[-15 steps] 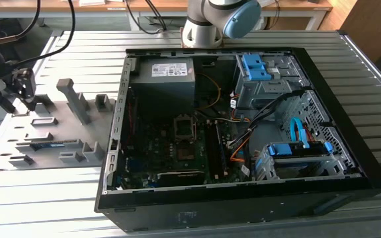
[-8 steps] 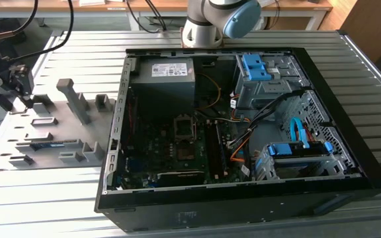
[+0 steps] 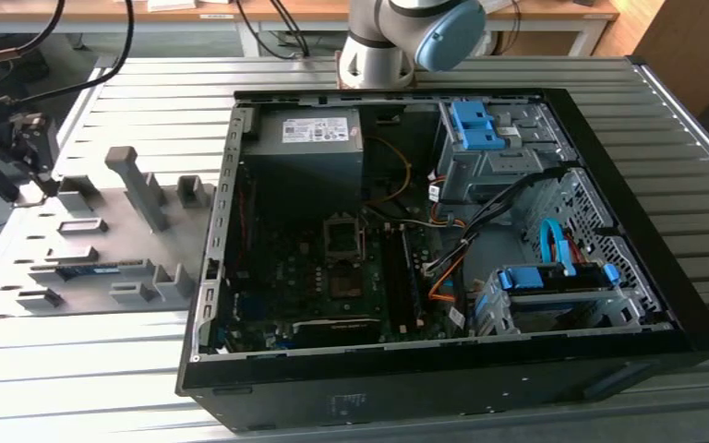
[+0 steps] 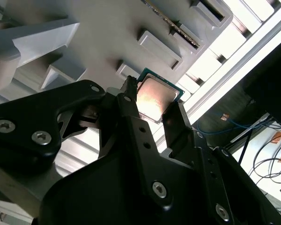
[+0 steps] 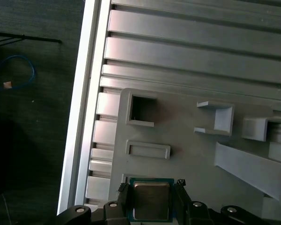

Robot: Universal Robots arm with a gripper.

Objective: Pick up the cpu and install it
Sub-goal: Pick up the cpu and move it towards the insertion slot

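Observation:
The cpu point(image 4: 154, 97), a small square chip with a pale metal top and green rim, sits between my gripper's point(image 4: 152, 101) two black fingers, which press on its opposite edges. The first wrist view has the cpu point(image 5: 151, 200) low over the grey parts holder point(image 5: 187, 136), near the holder's edge, with the fingers point(image 5: 123, 197) on either side. I cannot tell whether the chip is clear of the holder or resting on it. In the exterior view the gripper point(image 3: 37, 185) is at the far left, over the holder point(image 3: 108, 249). The motherboard's bare socket point(image 3: 342, 236) lies inside the open computer case point(image 3: 650, 305).
The holder carries raised blocks, a tall post point(image 3: 139, 185) and a blue-green memory stick point(image 3: 90, 270). The ribbed metal table point(image 3: 700, 166) ends just beyond the holder. Inside the case are a power supply point(image 3: 311, 152), cables and blue drive brackets point(image 3: 552, 277). The arm's base point(image 3: 386, 41) stands behind the case.

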